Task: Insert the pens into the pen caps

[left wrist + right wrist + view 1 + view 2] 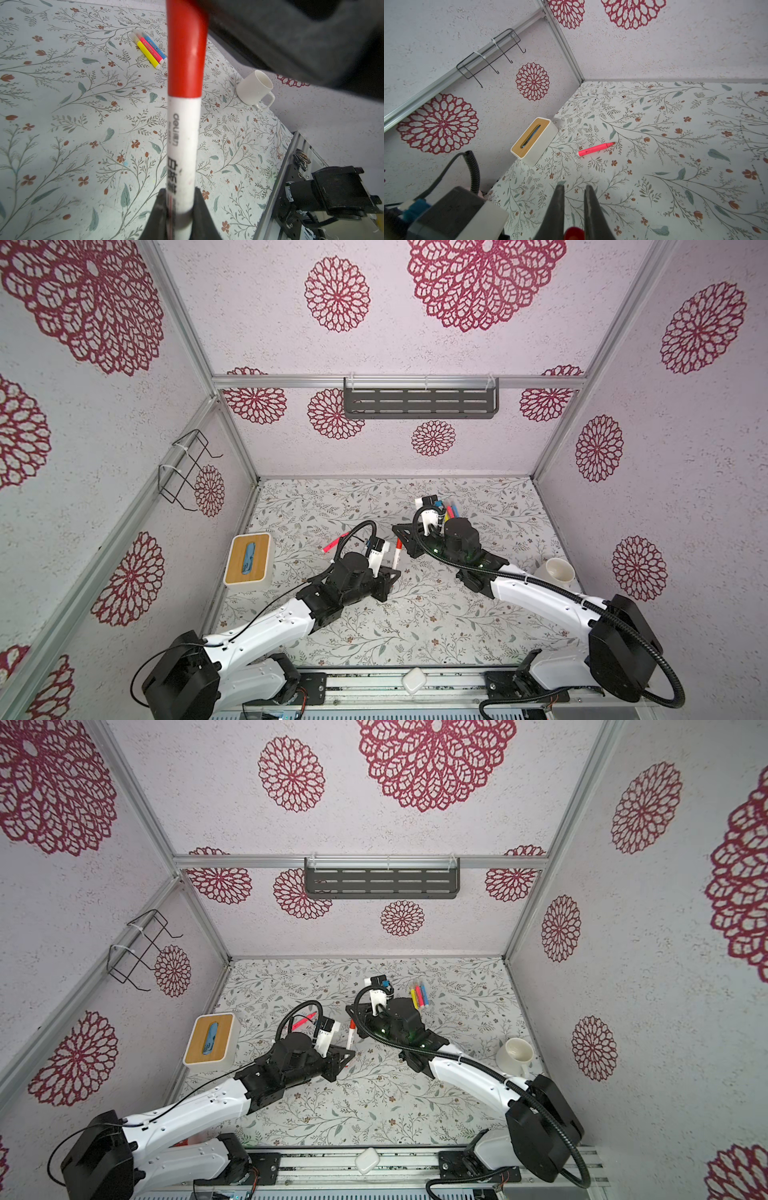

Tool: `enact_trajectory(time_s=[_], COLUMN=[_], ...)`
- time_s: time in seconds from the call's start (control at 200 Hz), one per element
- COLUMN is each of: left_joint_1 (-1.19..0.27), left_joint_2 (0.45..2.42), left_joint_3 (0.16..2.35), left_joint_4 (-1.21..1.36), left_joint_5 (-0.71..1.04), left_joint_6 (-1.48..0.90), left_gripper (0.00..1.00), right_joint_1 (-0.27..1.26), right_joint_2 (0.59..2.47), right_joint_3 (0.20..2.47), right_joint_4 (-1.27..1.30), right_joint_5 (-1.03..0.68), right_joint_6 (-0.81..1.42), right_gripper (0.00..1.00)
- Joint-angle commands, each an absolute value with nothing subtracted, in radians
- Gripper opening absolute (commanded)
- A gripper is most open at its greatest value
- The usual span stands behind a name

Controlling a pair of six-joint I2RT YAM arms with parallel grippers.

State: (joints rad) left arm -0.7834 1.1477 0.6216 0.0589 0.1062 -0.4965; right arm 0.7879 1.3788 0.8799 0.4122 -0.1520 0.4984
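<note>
1. The left gripper (180,192) is clamping the white barrel (184,145) of a marker (396,554). Its fingers are clenched on the barrel's rear end, out over the middle of the table (415,614).
2. The right gripper (574,188) is pinching the red cap (187,52) at the marker's other end. In its wrist view the cap's round end is showing deep between the nearly closed jaws.
3. The marker's long axis is running near to far, leaning a touch right, straight from one gripper to the other. The barrel is sitting on the near side with the left arm, the cap on the far side with the right arm.
4. No gap is showing where cap meets barrel, so I am guessing the cap is sitting home or nearly so. Any last push needs to be going along that axis, the grippers closing toward each other, not sideways.
5. A pink pen (596,148) is lying uncapped on the table to the left, nearer the left arm, tip pointing far-right.
6. Three capped pens (419,996) are lying together at the far right, nearer the right arm.
</note>
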Motion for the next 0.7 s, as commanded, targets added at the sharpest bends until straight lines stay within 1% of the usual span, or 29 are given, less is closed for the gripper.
enact_trajectory(time_s=[0.0, 0.29, 0.69], left_joint_1=[-0.707, -0.667, -0.586], left_joint_2=[1.075, 1.034, 1.031], left_joint_3=[0.685, 0.662, 0.627], left_joint_4=[0.409, 0.441, 0.572], left_joint_5=[0.023, 0.036, 0.139], left_joint_6=[-0.510, -0.525, -0.627], left_gripper=[0.00, 0.00, 0.00], right_joint_1=[0.892, 0.949, 1.004], right_joint_2=[1.428, 1.454, 1.499], right_joint_3=[0.767, 0.711, 0.647], right_joint_4=[0.192, 0.203, 0.315], right_joint_5=[-0.293, -0.289, -0.316], right_joint_6=[0.533, 0.552, 0.596], right_gripper=[0.00, 0.00, 0.00])
